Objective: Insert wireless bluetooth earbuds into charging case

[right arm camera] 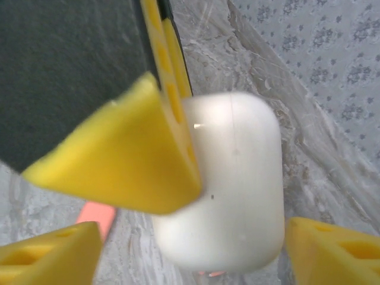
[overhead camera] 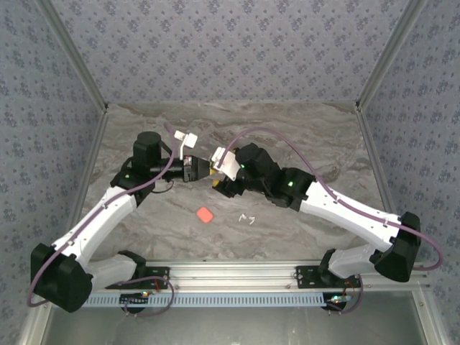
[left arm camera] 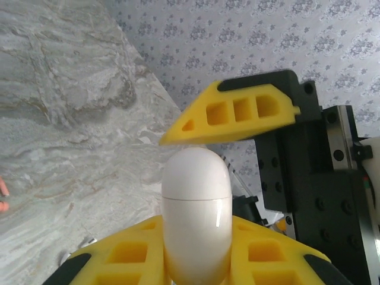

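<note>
Yellow fingers (left arm camera: 119, 255) of the left gripper (left arm camera: 196, 228) sit closest to the lens, clamped on the lower part of the white case (left arm camera: 196, 190). The case is held off the table (overhead camera: 287, 129), mid-scene, between the two wrists, with its lid seam closed. The right gripper (right arm camera: 190, 237) stands wide, its fingers either side of the case and gripping nothing. In the left wrist view one of its tips hangs just above the lid, apart from it.

Hazards, as judged:
1. Slip. The case is smooth and rounded, and only its lower part lies between the left fingers. A push from the right gripper could pivot it or squeeze it out.
2. Collision. Both grippers work in the same small space. A right finger closing off-centre may strike a left finger instead of the lid.
3. Drop. The largest coral piece (overhead camera: 205, 215) lies on the table on the near side of the grippers, with the earbuds (overhead camera: 248, 218) just to its right. A falling case could scatter them.
4. Lid. With the lid down, no earbud can go in.

Count:
- white case: one
- white earbuds on the table: two
- coral pieces: more than one; too small to tell whether they are a case or earbuds
- grippers: two
</note>
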`<move>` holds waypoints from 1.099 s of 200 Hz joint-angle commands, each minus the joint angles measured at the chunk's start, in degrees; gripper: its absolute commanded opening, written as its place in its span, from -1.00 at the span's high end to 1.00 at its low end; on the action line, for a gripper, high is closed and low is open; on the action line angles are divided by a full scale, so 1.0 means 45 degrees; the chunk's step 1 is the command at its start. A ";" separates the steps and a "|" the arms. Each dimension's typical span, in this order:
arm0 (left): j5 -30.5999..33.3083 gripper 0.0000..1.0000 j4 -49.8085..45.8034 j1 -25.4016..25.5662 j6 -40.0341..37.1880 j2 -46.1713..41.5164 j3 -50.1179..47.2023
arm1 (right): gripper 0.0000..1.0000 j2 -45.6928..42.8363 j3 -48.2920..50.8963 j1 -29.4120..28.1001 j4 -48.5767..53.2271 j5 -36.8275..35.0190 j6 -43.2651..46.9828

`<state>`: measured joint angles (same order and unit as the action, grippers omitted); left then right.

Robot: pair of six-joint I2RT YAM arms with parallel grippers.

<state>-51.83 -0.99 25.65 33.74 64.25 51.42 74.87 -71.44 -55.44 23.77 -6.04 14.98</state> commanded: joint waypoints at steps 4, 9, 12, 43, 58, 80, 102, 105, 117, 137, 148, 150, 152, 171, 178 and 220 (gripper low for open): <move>0.1029 0.78 0.1918 0.0267 -0.0537 -0.0796 -0.0451 | -0.97 -0.1455 0.0556 0.0846 0.0072 0.2261 -0.1346; 0.1254 0.80 0.2171 0.0338 -0.0652 -0.0879 -0.0569 | -1.00 -0.1705 0.0923 0.1076 -0.0125 0.2625 -0.1690; 0.1395 0.81 0.2325 0.0380 -0.0733 -0.0933 -0.0658 | -1.00 -0.1869 0.1157 0.1232 -0.0221 0.2946 -0.1879; 0.2588 0.83 0.4077 0.0919 -0.1597 -0.1409 -0.1576 | -0.99 -0.3120 0.2687 0.2958 -0.2101 0.5797 -0.4244; 0.3058 0.89 0.4898 0.1147 -0.1844 -0.1573 -0.2035 | -0.99 -0.3527 0.3407 0.3410 -0.3464 0.6451 -0.5435; 0.3422 0.94 0.5879 0.1478 -0.2145 -0.1842 -0.2562 | -1.00 -0.3726 0.3720 0.3455 -0.4497 0.6434 -0.6115; 0.3491 0.98 0.5834 0.1772 -0.2522 -0.1985 -0.2549 | -0.99 -0.3493 0.3492 0.3430 -0.4774 0.6541 -0.6214; 0.3491 0.99 0.5803 0.1806 -0.2576 -0.1999 -0.2541 | -1.00 -0.3445 0.3434 0.3416 -0.4794 0.6522 -0.6219; 0.3491 1.00 0.5692 0.1896 -0.2741 -0.2080 -0.2537 | -1.00 -0.3199 0.3235 0.3397 -0.4766 0.6379 -0.6192; 0.3462 1.00 0.5446 0.2007 -0.2921 -0.2162 -0.2500 | -1.00 -0.2761 0.2868 0.3412 -0.4592 0.6100 -0.6150; 0.3413 1.00 0.5351 0.2007 -0.2946 -0.2187 -0.2482 | -1.00 -0.2444 0.2620 0.3406 -0.4362 0.5886 -0.6152; 0.3413 1.00 0.5341 0.2018 -0.2946 -0.2187 -0.2481 | -0.99 -0.2422 0.2598 0.3410 -0.4353 0.5880 -0.6147; 0.3399 1.00 0.5339 0.2030 -0.2946 -0.2188 -0.2481 | -0.99 -0.2366 0.2546 0.3401 -0.4319 0.5843 -0.6133; 0.3371 1.00 0.5274 0.2044 -0.2975 -0.2244 -0.2497 | -0.96 -0.2072 0.2329 0.3395 -0.4266 0.5643 -0.6127; 0.3362 1.00 0.5196 0.2049 -0.3014 -0.2262 -0.2464 | -0.95 -0.2019 0.2272 0.3413 -0.4232 0.5537 -0.6123; 0.3237 1.00 0.4716 0.2047 -0.3271 -0.2321 -0.2317 | -0.88 -0.1932 0.2049 0.3633 -0.3984 0.5222 -0.6043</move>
<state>-36.07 20.27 34.30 20.78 55.16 39.68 65.91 -59.64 -39.99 5.30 19.90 -11.62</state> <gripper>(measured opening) 0.196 0.947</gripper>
